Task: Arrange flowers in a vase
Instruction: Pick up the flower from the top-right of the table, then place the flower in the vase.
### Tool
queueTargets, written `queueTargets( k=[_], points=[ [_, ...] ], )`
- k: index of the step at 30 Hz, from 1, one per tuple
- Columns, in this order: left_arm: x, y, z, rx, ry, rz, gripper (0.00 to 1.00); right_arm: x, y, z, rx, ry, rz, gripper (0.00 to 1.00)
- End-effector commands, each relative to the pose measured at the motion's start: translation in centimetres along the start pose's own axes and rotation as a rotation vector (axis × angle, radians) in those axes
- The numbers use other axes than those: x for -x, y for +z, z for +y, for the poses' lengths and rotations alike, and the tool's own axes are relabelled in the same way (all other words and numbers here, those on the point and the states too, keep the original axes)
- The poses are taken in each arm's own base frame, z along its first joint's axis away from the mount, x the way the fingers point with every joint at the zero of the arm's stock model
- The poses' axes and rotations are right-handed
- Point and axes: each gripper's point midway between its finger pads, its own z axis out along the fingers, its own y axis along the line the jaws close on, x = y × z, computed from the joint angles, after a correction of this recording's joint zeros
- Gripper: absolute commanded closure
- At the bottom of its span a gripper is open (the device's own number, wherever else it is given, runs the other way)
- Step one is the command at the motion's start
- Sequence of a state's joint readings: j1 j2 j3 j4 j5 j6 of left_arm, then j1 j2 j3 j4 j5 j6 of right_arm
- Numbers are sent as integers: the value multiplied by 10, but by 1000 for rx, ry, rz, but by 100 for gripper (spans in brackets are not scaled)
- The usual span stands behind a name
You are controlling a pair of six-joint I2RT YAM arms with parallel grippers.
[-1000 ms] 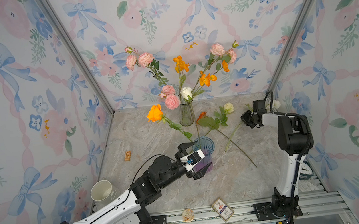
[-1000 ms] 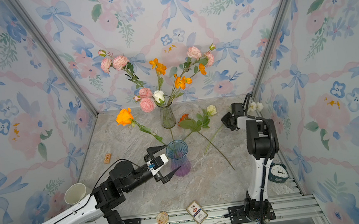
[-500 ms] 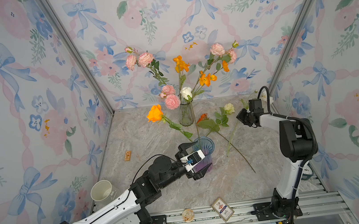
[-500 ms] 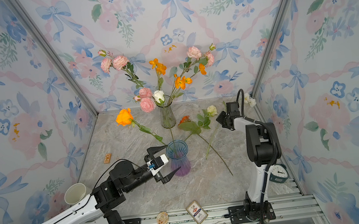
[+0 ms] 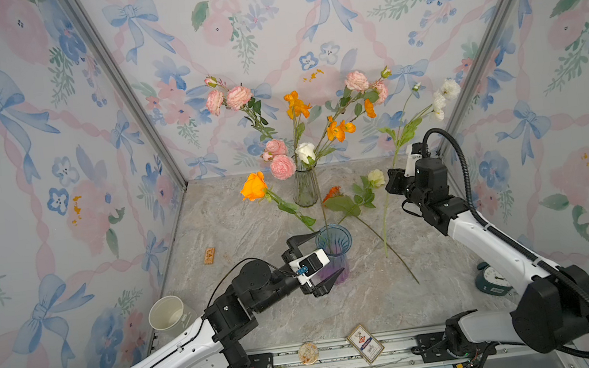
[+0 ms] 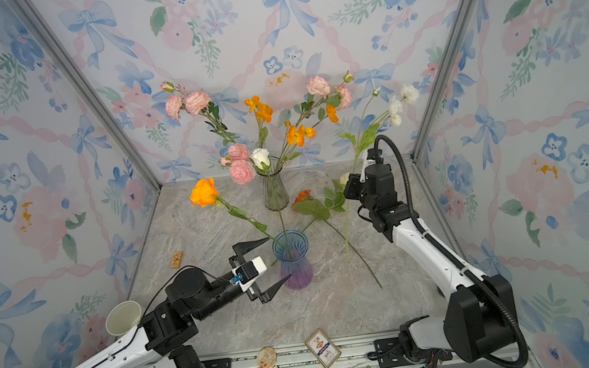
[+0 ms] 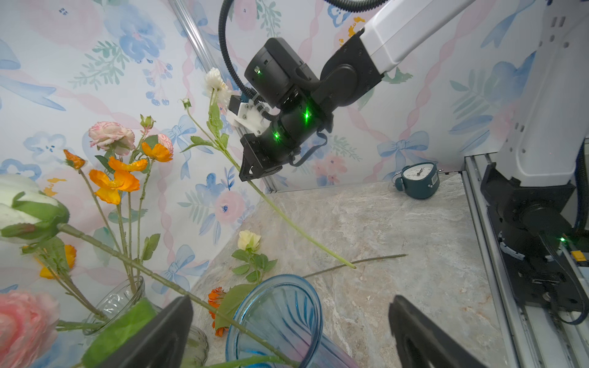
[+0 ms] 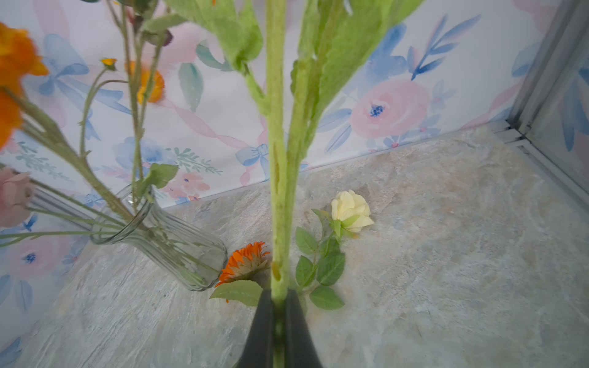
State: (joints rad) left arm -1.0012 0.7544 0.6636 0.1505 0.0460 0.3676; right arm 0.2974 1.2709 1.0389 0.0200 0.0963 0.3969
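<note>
Right claw (image 5: 392, 180) clamped on the white-bloom stem (image 5: 408, 132), left claw (image 6: 279, 257) wide and empty by the blue vase (image 6: 291, 256), in both top views. Left wrist: cream rose (image 7: 249, 239) and orange bloom (image 7: 216, 294) lie unplaced on the surface (image 7: 414, 239). Right wrist: clear vase (image 8: 178, 248) well stocked. Three to go, I'd say.

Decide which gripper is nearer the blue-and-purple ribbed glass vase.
Left. The left gripper is beside the vase, open jaws facing it; the right gripper is farther back, shut on a green white-bloomed stem.
</note>
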Motion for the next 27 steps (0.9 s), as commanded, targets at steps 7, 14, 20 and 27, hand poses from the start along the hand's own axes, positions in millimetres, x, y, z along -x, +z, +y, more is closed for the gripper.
queueTargets(
  k=[7,14,20,27],
  points=[
    [0,-10,7,-2,29,6,2,81,-119,85,240,-70,-344,100],
    [-4,-8,10,-6,18,14,2,116,-166,127,429,50,-438,100],
    [-7,-6,11,-9,11,23,2,131,-187,162,561,132,-492,100],
    [-8,-6,11,-12,6,22,2,118,-179,186,606,167,-495,100]
  ],
)
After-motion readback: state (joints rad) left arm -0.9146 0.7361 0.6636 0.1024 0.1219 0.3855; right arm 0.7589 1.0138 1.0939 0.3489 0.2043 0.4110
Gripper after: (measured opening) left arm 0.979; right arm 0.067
